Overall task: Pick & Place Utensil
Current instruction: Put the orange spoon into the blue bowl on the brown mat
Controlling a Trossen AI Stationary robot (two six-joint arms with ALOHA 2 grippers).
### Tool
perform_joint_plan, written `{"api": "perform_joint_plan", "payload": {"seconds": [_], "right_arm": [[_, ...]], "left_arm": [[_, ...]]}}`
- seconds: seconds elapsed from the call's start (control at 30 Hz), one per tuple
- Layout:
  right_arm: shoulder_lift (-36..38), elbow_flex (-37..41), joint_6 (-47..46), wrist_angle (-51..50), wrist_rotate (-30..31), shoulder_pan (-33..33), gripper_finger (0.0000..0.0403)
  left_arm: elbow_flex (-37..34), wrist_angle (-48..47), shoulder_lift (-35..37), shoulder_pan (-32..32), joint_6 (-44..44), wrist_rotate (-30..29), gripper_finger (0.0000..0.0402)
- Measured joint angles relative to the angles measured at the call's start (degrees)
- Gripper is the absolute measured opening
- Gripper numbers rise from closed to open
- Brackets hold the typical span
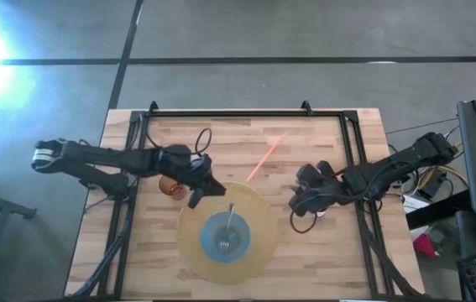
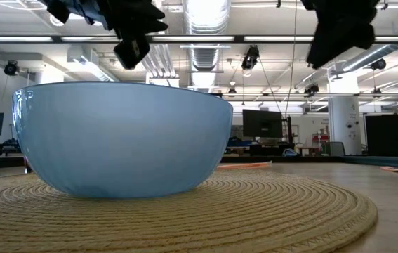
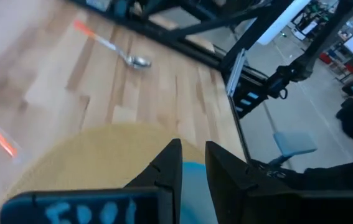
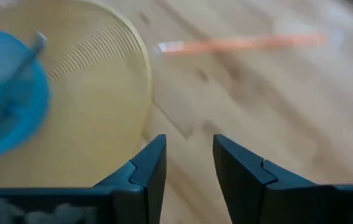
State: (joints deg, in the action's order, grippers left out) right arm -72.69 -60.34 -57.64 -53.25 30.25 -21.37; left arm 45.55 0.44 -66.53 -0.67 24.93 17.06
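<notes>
A blue bowl [image 1: 223,236] sits on a round woven placemat [image 1: 254,210]. A metal fork [image 1: 228,225] lies in the bowl, its handle leaning on the far rim. An orange-handled utensil [image 1: 266,157] lies flat on the wood beyond the mat. The left wrist view also shows an orange-handled spoon [image 3: 117,53] lying on the table. My left gripper [image 1: 197,195] hovers over the mat's far-left edge, fingers slightly apart [image 3: 193,165] and empty. My right gripper [image 1: 298,204] hovers just right of the mat, open [image 4: 188,155] and empty.
A small brown object [image 1: 169,186] stands beside the left arm, left of the mat. Black frame rails [image 1: 246,113] run along the table's far edge and both sides. Bare wood shows between the mat and the far rail. In the low view the bowl [image 2: 125,137] fills the foreground.
</notes>
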Motion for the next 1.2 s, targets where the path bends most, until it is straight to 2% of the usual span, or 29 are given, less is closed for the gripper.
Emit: {"api": "perform_joint_plan", "payload": {"seconds": [0.2,0.4,1.0,1.2], "right_arm": [[0.19,2.11,-12.19,-8.22,-8.67,0.02,0.0121],[0.22,5.45,-20.77,-11.08,-16.62,0.02,0.0125],[0.31,14.91,-36.37,-10.85,-29.32,1.67,0.0118],[0.31,17.59,-39.99,-9.82,-29.79,1.7,0.0118]], "left_arm": [[1.11,0.48,0.47,0.0,-5.74,-2.39,0.0064],[1.41,1.2,0.41,-0.02,-10.84,-3.89,0.006],[1.3,1.67,0.36,-0.02,-17.55,-6.96,0.0058],[1.02,1.63,0.36,-0.02,-17.78,-8.62,0.006]]}}
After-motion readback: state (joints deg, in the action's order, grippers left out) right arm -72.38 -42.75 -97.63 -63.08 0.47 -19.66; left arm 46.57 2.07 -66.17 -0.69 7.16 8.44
